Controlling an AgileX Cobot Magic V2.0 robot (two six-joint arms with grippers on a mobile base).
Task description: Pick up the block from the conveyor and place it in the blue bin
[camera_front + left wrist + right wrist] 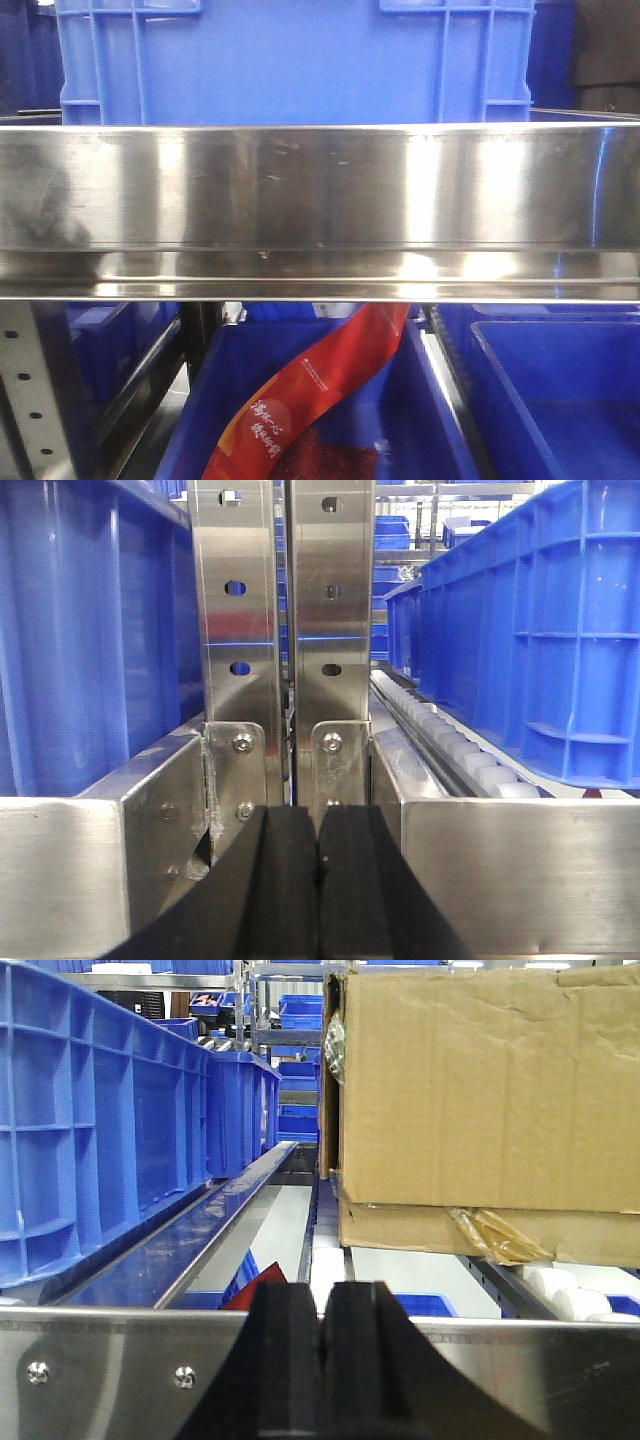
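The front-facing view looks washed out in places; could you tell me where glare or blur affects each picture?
Front-facing view: bright glare patches on the steel rail. Left wrist view: shut left gripper is soft and dark, steel posts sharp. Right wrist view: right gripper blurred, cardboard box crisp.

**A:** Where is a blue bin showing up in the front view?

**B:** An upper blue bin (290, 60) is standing upright just behind the steel rail (320, 200). Its ribbed wall is facing the camera and its top is running out of frame.

**A:** And lower down?

**B:** Beneath that rail, a middle blue bin (430, 430) and a right blue bin (560, 400) are sitting side by side, open tops facing up.

**A:** What are the wrist views showing?

**B:** In the left wrist view, a ribbed blue bin (540, 630) is resting on white rollers (470, 765). In the right wrist view, a row of blue bins (90, 1120) is lining the left side.
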